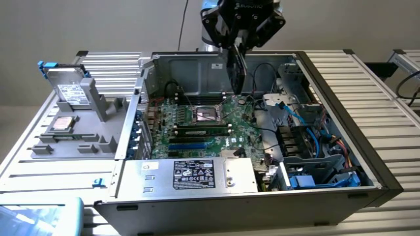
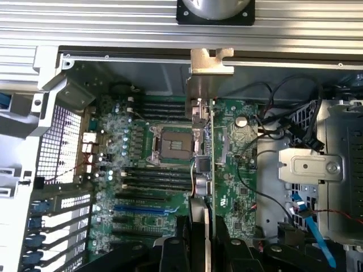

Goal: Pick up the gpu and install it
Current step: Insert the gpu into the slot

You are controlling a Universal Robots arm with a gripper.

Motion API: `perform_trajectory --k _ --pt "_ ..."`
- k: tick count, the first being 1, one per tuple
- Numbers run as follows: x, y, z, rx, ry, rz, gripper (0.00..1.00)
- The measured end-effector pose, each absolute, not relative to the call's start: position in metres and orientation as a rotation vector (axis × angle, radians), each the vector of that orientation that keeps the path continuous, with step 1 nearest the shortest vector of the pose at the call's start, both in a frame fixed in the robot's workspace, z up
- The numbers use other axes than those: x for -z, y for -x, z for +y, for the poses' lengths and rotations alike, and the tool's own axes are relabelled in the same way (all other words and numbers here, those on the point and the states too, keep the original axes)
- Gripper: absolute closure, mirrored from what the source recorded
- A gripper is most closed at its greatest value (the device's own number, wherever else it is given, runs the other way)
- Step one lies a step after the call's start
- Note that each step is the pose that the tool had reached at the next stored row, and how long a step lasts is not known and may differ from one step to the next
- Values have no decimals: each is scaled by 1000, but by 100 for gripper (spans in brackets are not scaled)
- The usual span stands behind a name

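We see the black two-fingered gripper (image 1: 237, 45) (image 2: 199, 243) clamped on the gpu (image 1: 237, 69) (image 2: 209, 153), with one finger on each flat face of the card. The gpu is a thin, flat, green rectangular circuit card, held on edge so that we mostly see its narrow side. In the wrist view a black cooler block bulges from one face close to the fingers. A silvery metal end bracket (image 2: 207, 85) with a bent tab closes the end farthest from them. In the exterior view the card hangs straight down from the gripper as a dark, narrow slab.

It hangs inside the open grey metal computer case (image 1: 229, 211) (image 2: 142, 59), over the green motherboard (image 1: 196, 142) (image 2: 142, 187). The card is just beside the square silver processor socket (image 1: 207, 114) (image 2: 173, 147), and its bracket end is near the case's rear wall. We cannot tell whether it touches the board.

A long narrow black memory stick (image 1: 203, 132) sits in a slot on the board. A silver power supply box with a black label (image 1: 151, 174) lies nearer the camera.

On the exterior view's left, a silver hard drive with a white label (image 1: 72, 91) stands in a grey plastic holder (image 1: 72, 142) on the ribbed aluminium table (image 1: 367, 88).
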State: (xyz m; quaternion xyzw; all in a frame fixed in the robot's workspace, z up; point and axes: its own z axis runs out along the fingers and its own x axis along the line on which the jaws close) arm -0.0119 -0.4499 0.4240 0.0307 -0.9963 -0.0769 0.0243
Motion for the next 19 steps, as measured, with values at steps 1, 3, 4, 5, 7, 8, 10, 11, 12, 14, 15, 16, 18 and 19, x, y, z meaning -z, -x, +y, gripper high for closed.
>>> perform_trajectory --k 1,3,4,5,7,8,10,11,12,14,15,16,18,19 --pt "-424 12 -450 240 -123 -3080 72" --pt "-424 12 -450 244 -181 -3074 72" --pt "-424 12 -450 246 -208 -3071 72" --pt "-424 12 -450 248 -236 -3067 72" --pt "-424 12 -450 252 -291 -3059 72" --pt "-424 12 -450 255 -319 -3055 72" --pt "-423 12 -450 256 -375 -3046 72" --pt "-423 12 -450 255 -403 -3042 72" --pt "-423 12 -450 254 -429 -3037 72" --pt "-423 12 -450 252 -484 -3029 72" --pt "-423 12 -450 251 -511 -3024 72" --pt "-423 12 -450 250 -541 -3019 72" --pt "-423 12 -450 248 -596 -3008 72" --pt "-423 12 -450 248 -623 -3002 72"
